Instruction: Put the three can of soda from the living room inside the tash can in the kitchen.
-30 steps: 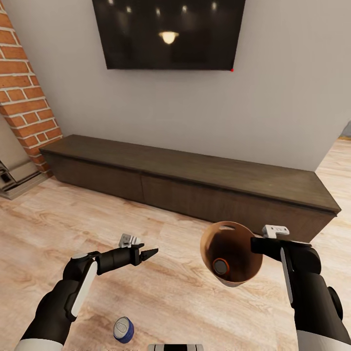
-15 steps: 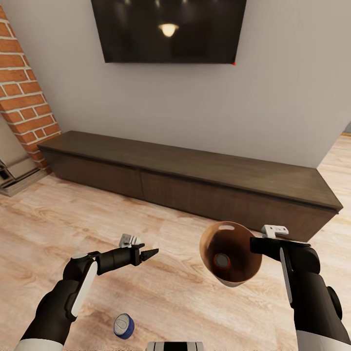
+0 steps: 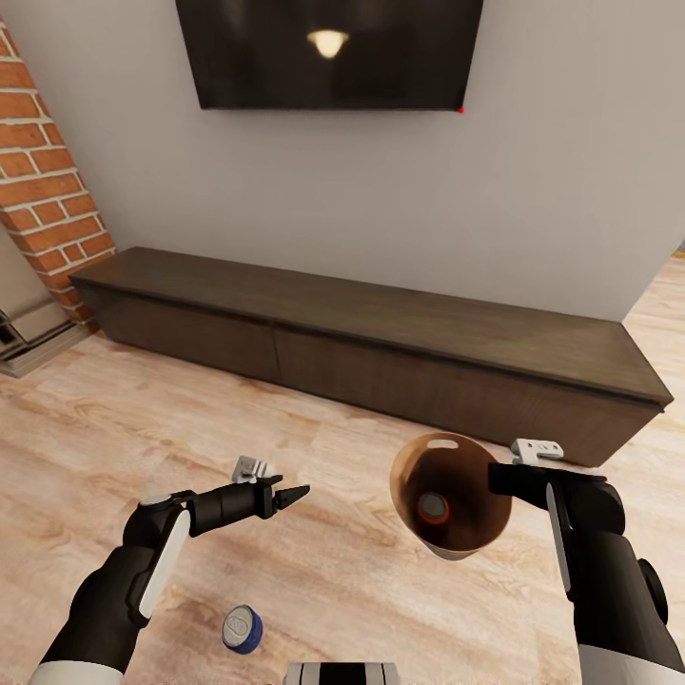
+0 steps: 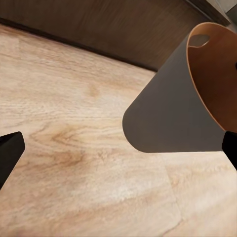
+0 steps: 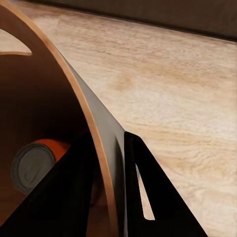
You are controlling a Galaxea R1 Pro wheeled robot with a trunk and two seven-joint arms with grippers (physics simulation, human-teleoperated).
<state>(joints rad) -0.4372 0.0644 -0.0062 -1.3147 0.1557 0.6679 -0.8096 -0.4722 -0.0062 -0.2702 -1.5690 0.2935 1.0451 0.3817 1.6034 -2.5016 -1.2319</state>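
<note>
My right gripper (image 3: 495,479) holds the tash can (image 3: 468,476) off the floor, tilted, with its dark mouth facing me. It is shut on the bin's rim, one finger inside the wall and one outside (image 5: 111,192). An orange can of soda (image 3: 433,508) lies at the bottom of the bin, grey end up (image 5: 37,165). My left gripper (image 3: 290,495) hangs open and empty to the left of the bin, level with it. In the left wrist view the bin's grey outer wall (image 4: 168,113) shows at the right, with mostly bare wood floor between the spread fingertips (image 4: 11,148).
A long low dark-wood cabinet (image 3: 381,352) runs along the grey wall ahead, under a black TV (image 3: 328,52). A brick column (image 3: 43,190) stands at the left. A blue can (image 3: 242,630) lies on the wood floor near my base.
The whole view has shifted: the TV has risen in the picture and the cabinet looks slightly nearer, so the camera moved. Both arms keep their pose, and the bin stays in the right gripper.
</note>
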